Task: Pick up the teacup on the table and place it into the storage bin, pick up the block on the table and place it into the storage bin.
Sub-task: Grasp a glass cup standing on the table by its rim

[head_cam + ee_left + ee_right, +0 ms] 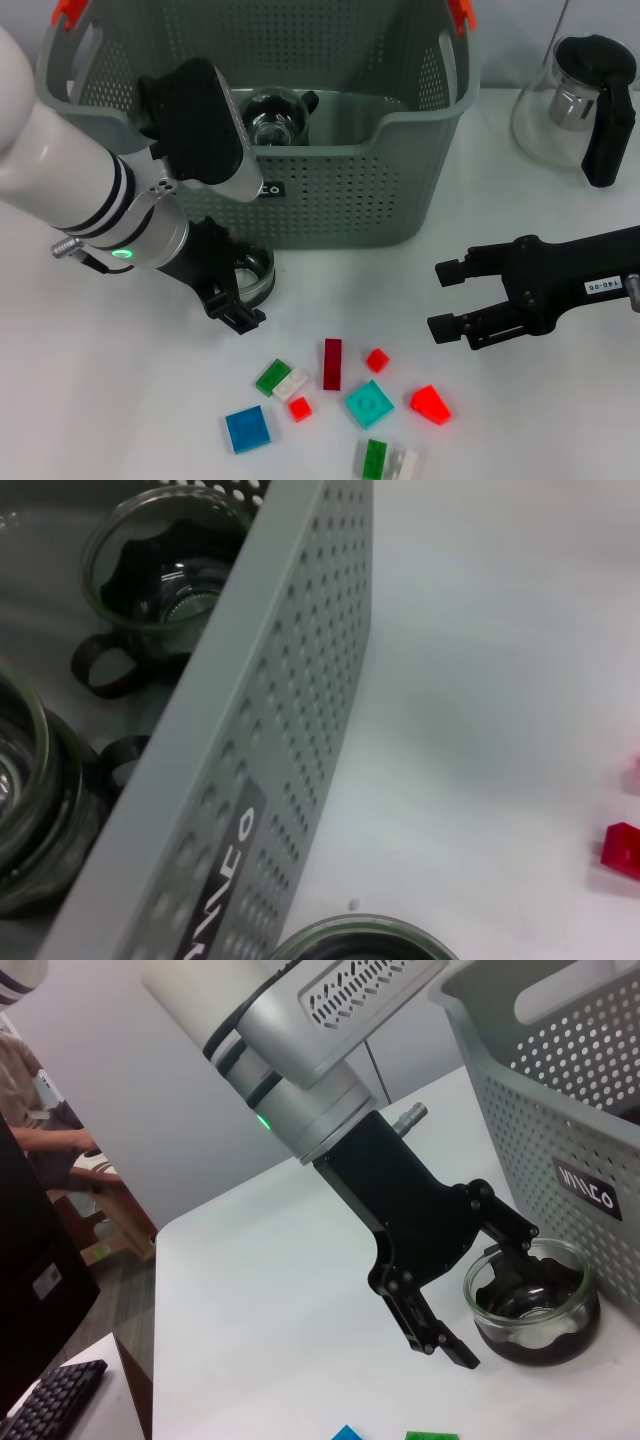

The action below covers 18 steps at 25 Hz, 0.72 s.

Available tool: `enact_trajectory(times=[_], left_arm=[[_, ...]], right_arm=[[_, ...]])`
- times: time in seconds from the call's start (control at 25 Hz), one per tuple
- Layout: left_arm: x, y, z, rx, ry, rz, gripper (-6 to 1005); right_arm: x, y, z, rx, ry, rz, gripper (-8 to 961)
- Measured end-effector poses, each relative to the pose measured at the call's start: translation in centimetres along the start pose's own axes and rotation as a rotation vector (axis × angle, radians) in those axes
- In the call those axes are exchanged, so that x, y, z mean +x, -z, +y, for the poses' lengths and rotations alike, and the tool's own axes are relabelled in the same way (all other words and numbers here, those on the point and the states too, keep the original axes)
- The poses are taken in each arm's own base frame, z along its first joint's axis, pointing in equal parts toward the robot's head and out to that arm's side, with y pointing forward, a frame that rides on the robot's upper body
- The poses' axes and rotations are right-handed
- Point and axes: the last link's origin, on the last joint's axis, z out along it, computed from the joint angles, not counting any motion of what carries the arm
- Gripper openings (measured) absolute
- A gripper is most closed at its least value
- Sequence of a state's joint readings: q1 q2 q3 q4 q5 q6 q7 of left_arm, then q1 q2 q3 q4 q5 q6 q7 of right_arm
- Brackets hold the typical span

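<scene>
Left claw point(243, 293) is beside teacup point(256, 270) by storage bin point(400, 190) labelled, seemingly, "VIVICO".

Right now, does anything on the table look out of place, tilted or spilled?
Nothing stands out. The teacup stands upright by the storage bin, with the open left gripper beside it. The blocks lie loosely scattered, nothing spilled. The right gripper hovers open.

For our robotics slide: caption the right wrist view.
Left gripper open next to a glass teacup beside the storage bin.
</scene>
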<state>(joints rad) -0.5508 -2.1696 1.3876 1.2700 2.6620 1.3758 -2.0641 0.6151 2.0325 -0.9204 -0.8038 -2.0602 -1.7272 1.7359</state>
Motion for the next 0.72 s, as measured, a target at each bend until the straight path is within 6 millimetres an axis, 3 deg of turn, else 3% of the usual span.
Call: enact_trajectory(times=[0.72], left_arm=[[-0.3,-1.2,0.8,-0.03,-0.015,-0.032,840]], right_arm=[[0.0,-0.1,0.0,0.0,0.003,-0.001,927]])
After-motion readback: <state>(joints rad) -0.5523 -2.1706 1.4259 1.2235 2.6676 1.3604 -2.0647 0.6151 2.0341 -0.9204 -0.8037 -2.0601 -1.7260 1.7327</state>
